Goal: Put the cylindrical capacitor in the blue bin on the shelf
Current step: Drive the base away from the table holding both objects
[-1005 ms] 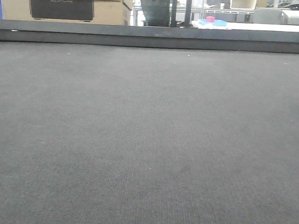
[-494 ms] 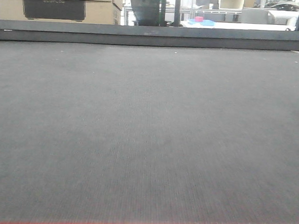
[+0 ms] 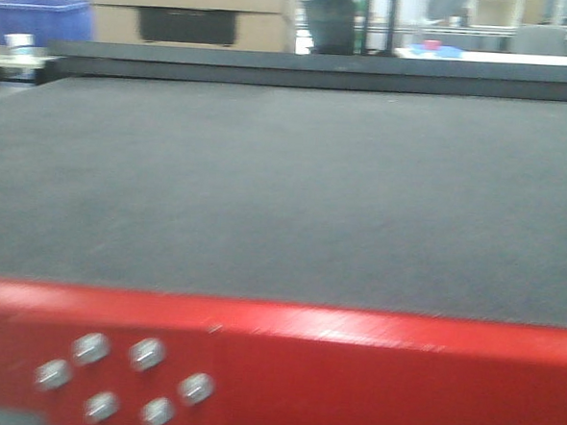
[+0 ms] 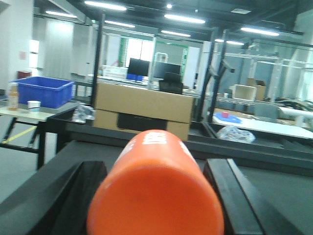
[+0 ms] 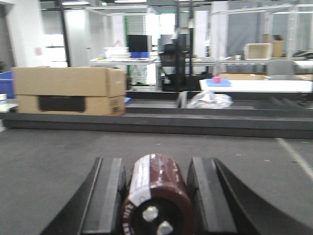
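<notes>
Cylindrical capacitor (image 5: 156, 196): dark brown, terminals facing the wrist camera, lying lengthwise between the right fingers (image 5: 111, 191), which are clamped on its sides, over the grey tabletop (image 5: 49, 156). Left fingers (image 4: 80, 196) grasp an orange cylinder (image 4: 156, 196) with white print. Front view is blurred and shows the tabletop and a red panel (image 3: 351, 371) with bolts (image 3: 147, 353). Cardboard boxes (image 5: 68, 90) stand beyond the far edge.

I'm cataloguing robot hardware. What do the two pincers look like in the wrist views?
The left pincer and the right pincer each have two matte black fingers, with no markings or cables visible. The right one's fingers are flat on the inside and flare outward at the back; the left one's look blocky.
</notes>
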Robot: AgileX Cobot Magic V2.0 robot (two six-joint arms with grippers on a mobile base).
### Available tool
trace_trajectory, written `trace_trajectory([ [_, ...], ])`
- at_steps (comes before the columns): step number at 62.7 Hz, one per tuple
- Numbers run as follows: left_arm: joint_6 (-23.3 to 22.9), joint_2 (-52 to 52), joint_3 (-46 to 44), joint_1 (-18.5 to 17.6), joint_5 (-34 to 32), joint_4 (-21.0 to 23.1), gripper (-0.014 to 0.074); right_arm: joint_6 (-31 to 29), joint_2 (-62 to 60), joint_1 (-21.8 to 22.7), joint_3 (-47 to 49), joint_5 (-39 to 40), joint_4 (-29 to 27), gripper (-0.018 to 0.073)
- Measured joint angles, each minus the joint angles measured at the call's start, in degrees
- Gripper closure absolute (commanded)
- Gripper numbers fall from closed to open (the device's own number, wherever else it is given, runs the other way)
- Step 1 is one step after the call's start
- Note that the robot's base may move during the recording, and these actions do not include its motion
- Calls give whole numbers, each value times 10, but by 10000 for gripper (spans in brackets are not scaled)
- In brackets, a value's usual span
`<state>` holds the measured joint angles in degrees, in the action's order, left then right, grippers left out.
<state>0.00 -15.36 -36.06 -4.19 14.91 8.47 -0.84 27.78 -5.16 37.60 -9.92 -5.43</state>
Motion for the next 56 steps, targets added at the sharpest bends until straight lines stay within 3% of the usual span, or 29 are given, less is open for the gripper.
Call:
trace_trajectory([
  [56, 0, 0, 0, 0, 0, -1, 707, 0, 0, 0, 0, 0, 0, 722],
])
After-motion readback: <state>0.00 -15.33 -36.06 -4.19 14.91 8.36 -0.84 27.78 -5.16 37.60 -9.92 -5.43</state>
